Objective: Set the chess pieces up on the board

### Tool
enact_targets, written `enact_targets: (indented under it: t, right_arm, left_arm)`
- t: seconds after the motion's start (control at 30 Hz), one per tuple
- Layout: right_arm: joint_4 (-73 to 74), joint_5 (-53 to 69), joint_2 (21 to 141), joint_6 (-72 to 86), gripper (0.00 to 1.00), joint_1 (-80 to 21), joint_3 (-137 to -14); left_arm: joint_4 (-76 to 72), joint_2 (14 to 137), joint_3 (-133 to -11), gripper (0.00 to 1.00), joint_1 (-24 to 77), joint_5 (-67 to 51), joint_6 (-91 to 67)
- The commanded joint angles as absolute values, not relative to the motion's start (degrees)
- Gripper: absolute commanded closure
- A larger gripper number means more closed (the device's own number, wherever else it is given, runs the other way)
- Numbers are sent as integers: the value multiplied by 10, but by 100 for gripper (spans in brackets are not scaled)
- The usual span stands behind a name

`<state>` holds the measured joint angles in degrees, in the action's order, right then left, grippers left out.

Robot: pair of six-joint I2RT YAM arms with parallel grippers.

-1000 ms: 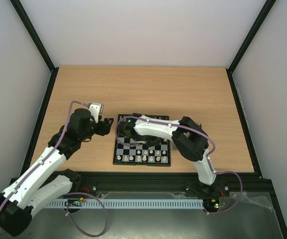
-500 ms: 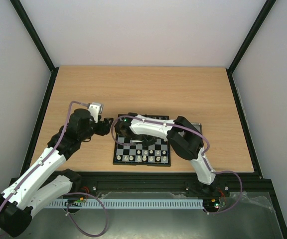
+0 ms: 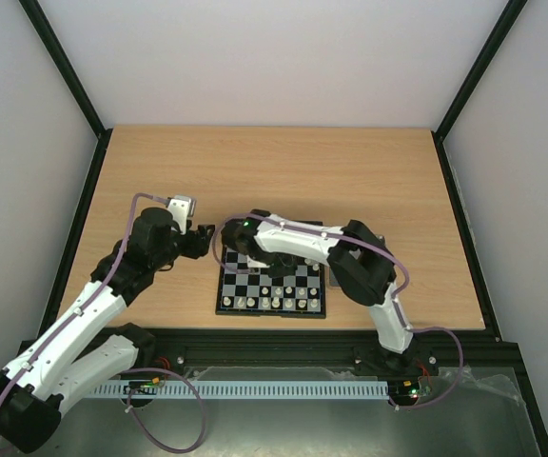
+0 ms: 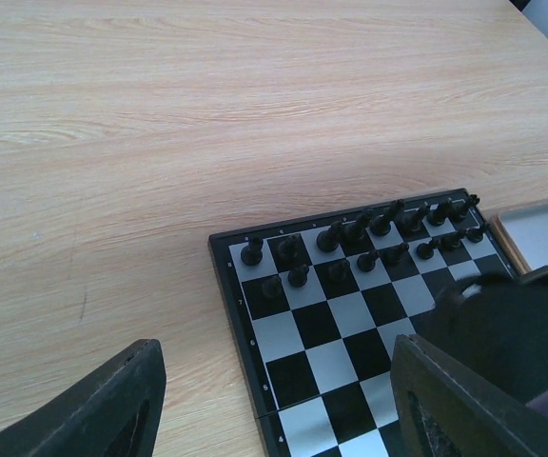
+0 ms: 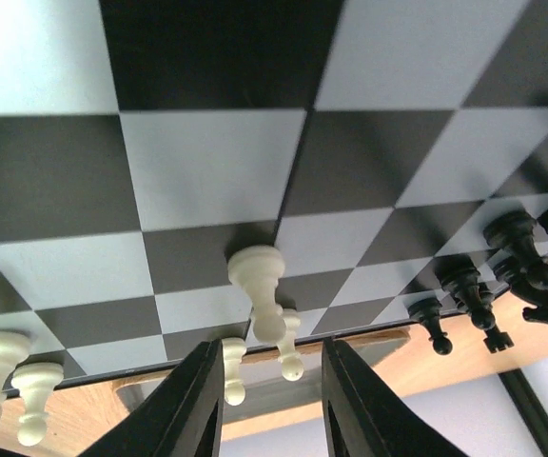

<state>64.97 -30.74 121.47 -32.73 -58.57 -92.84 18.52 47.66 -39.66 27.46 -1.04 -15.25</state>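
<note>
Now logging the change in top view: seeing the R arm (image 3: 293,238) lifting its forearm off mid-board and swinging back toward 12 o'clock vs. 0.5 s ago, uncovering more squares of the board (image 3: 245,274). Reading the L arm (image 3: 93,305) as not moving. Judging this as a pull-back after a drop-off, i.e. one more piece set and the next pick pending.

Checking end effectors:
- Finding the R gripper (image 5: 269,381) w/ jaws parted and nothing clamped, hovering low over the board approx. at its 10 o'clock corner per top view.
- Finding the L gripper (image 4: 276,386) also spread wide and empty, hanging over the table (image 4: 160,114) just off the board's 9 o'clock edge.

Locating task items:
- Seeing cream chess pieces (image 3: 274,303) lining the rows at the board's 6 o'clock side, and black pieces (image 4: 379,228) filling the 12 o'clock rows.
- Spotting one cream pawn (image 5: 260,295) just ahead of the R fingertips, on a dark square; not resolving which file.
- Noting the tray (image 4: 545,233) beside the board's 2 o'clock corner.

Describing the pawn's long axis in R wrist view: running approx. 12-to-6, base at 12 on the board, head pointing to 6 toward the jaws, leaning slightly to 5. Taking the lean as lens perspective, so judging the pawn as standing upright.
</note>
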Motion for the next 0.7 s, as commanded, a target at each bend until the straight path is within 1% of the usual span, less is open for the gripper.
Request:
enact_targets:
  t: [0.0,0.13,0.27,0.33,0.47,0.6,0.67]
  right_arm:
    - [648,-238,1124,-322,68,-544,-910]
    - [601,-131,1033,-303,63,-476,-858]
    - [490,-29,917,-235,56,-396,-763]
    - [419,-5,855,-182,51,-354,-693]
    - [272,62,723,-115,39,-275,-552]
    - [205,155,640,-89,38,-198,-459]
    - [193,184,614,-88,38,-175,-437]
  left_arm:
    - [185,470,-393,32,276,-7,-156]
    - [187,486,-394,32,278,-24,-157]
    - [196,528,-410,30,303,-38,-154]
    - [203,556,-426,30,328,-27,-153]
    - [232,653,-487,32,407,22,-150]
    - [257,758,-559,34,481,52,-145]
    - [263,809,-591,36,504,51,-143]
